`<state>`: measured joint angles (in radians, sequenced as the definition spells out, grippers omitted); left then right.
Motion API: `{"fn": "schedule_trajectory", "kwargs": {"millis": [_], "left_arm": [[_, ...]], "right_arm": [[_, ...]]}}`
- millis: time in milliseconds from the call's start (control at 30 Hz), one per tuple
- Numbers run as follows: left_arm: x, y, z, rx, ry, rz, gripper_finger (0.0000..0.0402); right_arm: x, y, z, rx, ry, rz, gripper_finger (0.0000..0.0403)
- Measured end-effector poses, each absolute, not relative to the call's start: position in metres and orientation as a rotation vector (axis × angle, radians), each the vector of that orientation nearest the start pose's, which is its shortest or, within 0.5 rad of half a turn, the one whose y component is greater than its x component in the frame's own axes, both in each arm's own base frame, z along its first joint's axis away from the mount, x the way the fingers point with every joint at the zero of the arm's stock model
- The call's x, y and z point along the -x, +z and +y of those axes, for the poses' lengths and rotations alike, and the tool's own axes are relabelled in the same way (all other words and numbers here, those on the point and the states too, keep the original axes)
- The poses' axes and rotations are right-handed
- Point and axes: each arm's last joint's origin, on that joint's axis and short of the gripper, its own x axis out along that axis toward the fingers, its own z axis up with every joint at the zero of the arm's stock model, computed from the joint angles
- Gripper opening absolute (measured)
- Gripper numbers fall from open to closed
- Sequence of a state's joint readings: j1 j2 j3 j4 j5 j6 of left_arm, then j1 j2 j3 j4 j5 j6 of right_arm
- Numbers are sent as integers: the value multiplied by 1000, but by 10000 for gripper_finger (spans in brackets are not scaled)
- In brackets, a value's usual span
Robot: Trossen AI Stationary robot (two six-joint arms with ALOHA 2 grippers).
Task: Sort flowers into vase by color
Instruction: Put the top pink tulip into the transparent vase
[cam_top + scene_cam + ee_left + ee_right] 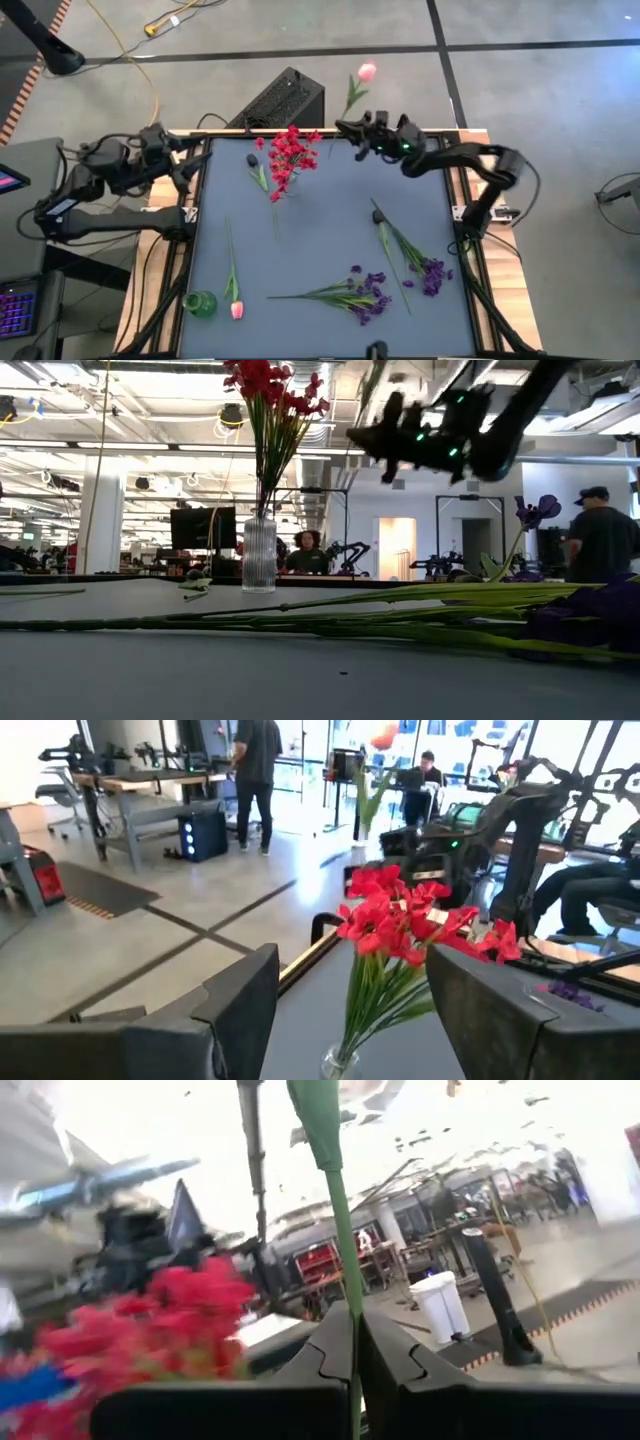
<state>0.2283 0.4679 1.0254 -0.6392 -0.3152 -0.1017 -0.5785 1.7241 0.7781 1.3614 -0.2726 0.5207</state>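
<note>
Red flowers (290, 155) stand in a clear ribbed vase (259, 555) near the table's far edge. My right gripper (347, 128) hovers just right of them, shut on a pink tulip (366, 72) that reaches out past the far edge. My left gripper (186, 165) is open at the table's left edge, facing the red flowers (400, 915) with nothing between its fingers. Another pink tulip (233, 290) lies by a small green vase (200, 304) at the near left. Two purple bunches (362, 296) (425, 270) lie flat on the table. My right gripper pinches the tulip's thin green stem (343, 1295) between its two fingers, which come from the table's right and lie across the stem. The stem runs on past the fingers on both sides. The tulip is lifted clear, with its bud (366, 72) well away from the fingers.
A black box (285, 100) sits on the floor just beyond the far edge. A loose leafy piece (259, 172) lies left of the clear vase. People (603, 535) stand and sit in the room behind. Bare table surface (320, 230) lies in the middle.
</note>
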Motion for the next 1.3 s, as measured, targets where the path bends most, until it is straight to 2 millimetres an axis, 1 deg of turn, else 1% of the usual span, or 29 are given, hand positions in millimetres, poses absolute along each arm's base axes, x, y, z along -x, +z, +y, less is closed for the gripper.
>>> {"fn": "schedule_trajectory", "kwargs": {"millis": [100,200,367,500,633,833,967,1100,1300], "left_arm": [[-46,389,20,96,550,42,238],[-44,384,20,95,553,44,237],[-44,381,19,95,532,83,237],[-44,378,19,89,528,110,237],[-44,377,19,83,528,125,237],[-44,375,19,67,528,145,237],[-44,375,19,67,530,145,237],[-44,375,19,76,529,143,237],[-44,375,19,81,529,143,237]], "right_arm": [[-309,223,-193,-421,-185,-462,30],[-330,212,-203,-472,-162,-477,31],[-363,210,-210,-502,-88,-501,30],[-381,213,-209,-521,-49,-510,31],[-393,216,-202,-520,-42,-468,31],[-402,218,-185,-464,-18,-450,31],[-408,214,-177,-419,-54,-412,31],[-412,214,-170,-372,-72,-411,31],[-413,214,-167,-332,-76,-405,31]]}}
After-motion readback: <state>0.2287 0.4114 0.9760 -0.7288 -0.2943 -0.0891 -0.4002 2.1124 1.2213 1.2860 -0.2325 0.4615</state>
